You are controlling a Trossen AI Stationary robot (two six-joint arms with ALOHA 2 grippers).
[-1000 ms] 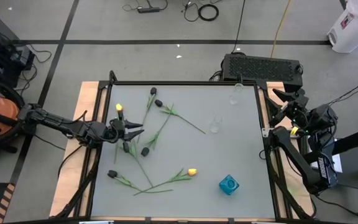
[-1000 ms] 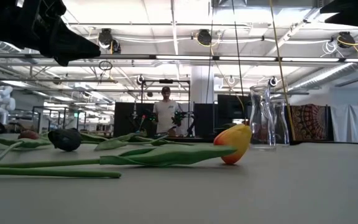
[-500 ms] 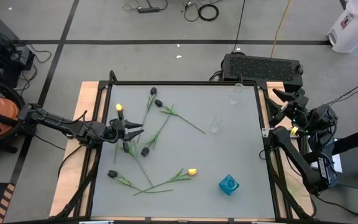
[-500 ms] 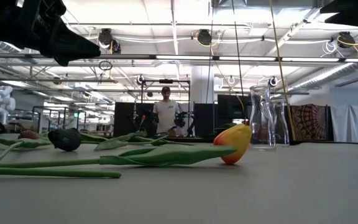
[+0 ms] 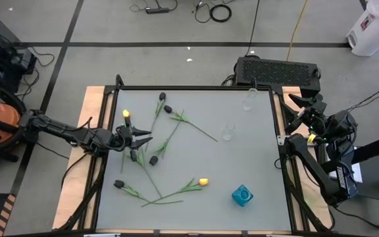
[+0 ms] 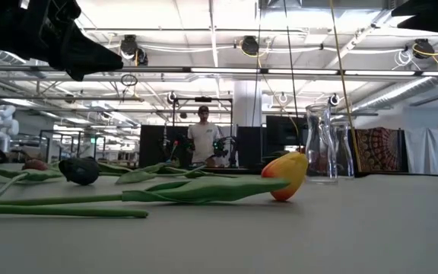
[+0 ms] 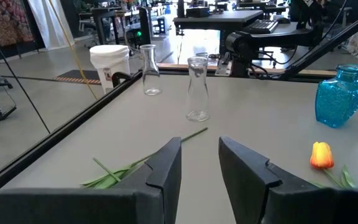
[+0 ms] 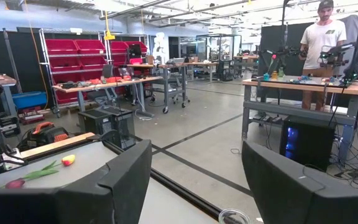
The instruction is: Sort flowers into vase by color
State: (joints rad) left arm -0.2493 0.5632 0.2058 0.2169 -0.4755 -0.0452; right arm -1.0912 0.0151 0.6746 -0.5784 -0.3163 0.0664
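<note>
Several tulips lie flat on the grey table point(image 5: 255, 164): a yellow one point(image 5: 126, 114) at the far left, dark ones point(image 5: 168, 109) point(image 5: 153, 160) point(image 5: 118, 184), and a yellow-orange one point(image 5: 203, 182) point(image 6: 287, 175) near the front. Two clear vases point(image 5: 227, 130) point(image 5: 249, 100) and a blue vase point(image 5: 241, 195) stand on the right half. My left gripper point(image 5: 143, 138) point(image 7: 201, 162) hovers open over the left side, among the stems, with nothing between its fingers. My right gripper point(image 5: 299, 108) point(image 8: 194, 162) stands open beyond the table's right edge, facing the room.
A green stem point(image 7: 142, 163) lies just ahead of my left fingers. The grey surface between the flowers and the vases is bare. A person point(image 6: 202, 137) stands at a bench in the room behind. A black box point(image 5: 278, 69) sits past the far edge.
</note>
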